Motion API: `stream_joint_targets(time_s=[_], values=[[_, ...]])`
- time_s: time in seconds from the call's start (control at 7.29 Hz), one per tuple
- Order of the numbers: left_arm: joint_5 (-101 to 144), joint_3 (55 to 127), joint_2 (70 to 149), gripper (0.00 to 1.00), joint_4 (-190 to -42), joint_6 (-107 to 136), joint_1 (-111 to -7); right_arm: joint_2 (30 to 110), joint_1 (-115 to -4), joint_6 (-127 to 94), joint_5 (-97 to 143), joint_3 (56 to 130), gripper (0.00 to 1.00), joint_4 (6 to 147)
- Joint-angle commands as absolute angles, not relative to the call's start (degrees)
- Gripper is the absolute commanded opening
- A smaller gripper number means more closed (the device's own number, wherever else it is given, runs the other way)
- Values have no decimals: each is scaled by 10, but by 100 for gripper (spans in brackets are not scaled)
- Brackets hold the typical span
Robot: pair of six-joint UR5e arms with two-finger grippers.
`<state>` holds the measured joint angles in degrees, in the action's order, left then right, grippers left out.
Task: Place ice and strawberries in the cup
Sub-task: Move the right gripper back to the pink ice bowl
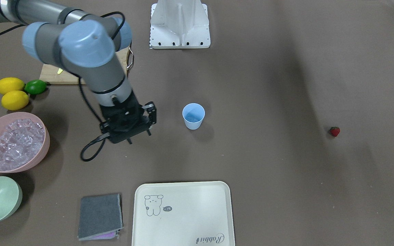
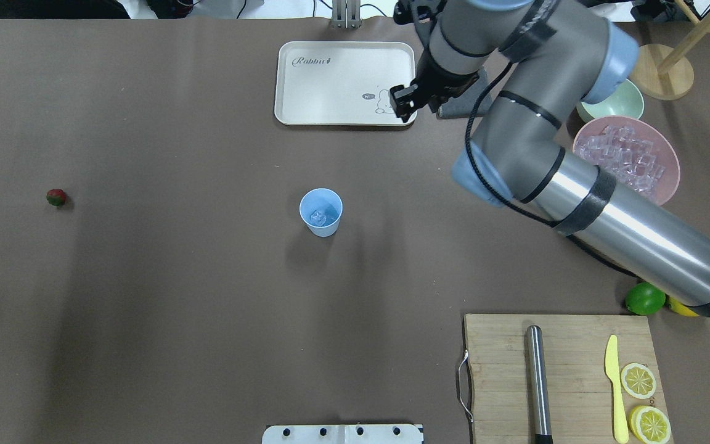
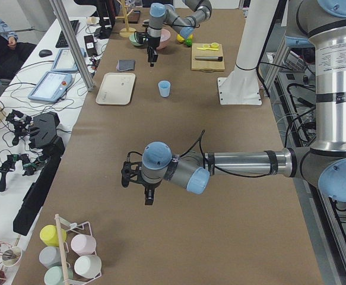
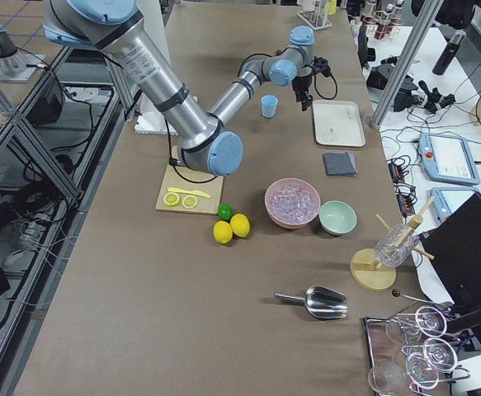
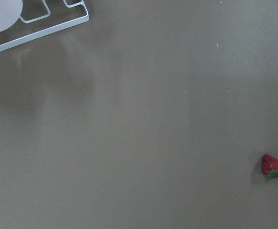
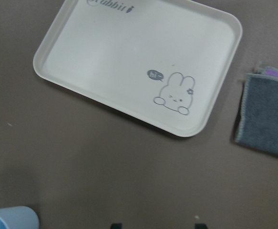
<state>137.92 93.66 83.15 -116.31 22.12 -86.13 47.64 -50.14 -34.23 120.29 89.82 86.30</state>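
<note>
Ice step looked underway: the cup (image 1: 193, 116), mid-frame, held some ice (image 2: 318, 216). The right claw (image 1: 139, 136) hung open, empty, between it and the pink bowl (image 1: 47, 143) at left. The strawberry (image 1: 335, 131), far right, likely called for the left claw (image 3: 148, 196), state untellable.

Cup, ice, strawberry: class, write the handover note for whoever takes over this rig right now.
Right gripper: open, empty, between pink bowl and cup.
Left gripper: open or shut cannot be told; strawberry shows in its wrist view.
Done: at least one ice cube in the cup.
Left: strawberry lies on the table, far from the cup; more ice waits in the pink bowl.
</note>
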Motion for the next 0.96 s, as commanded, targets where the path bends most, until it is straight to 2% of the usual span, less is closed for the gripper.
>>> stream_joint_targets(time_s=[0.0, 0.41, 0.82], values=[[1379, 942, 831, 98, -1164, 222, -861, 578, -576, -273, 1259, 954, 61, 862], [1378, 942, 831, 98, -1164, 221, -861, 697, -633, -251, 1284, 999, 64, 854], [1377, 941, 831, 98, -1164, 220, -861, 787, -657, -162, 1280, 972, 66, 784]])
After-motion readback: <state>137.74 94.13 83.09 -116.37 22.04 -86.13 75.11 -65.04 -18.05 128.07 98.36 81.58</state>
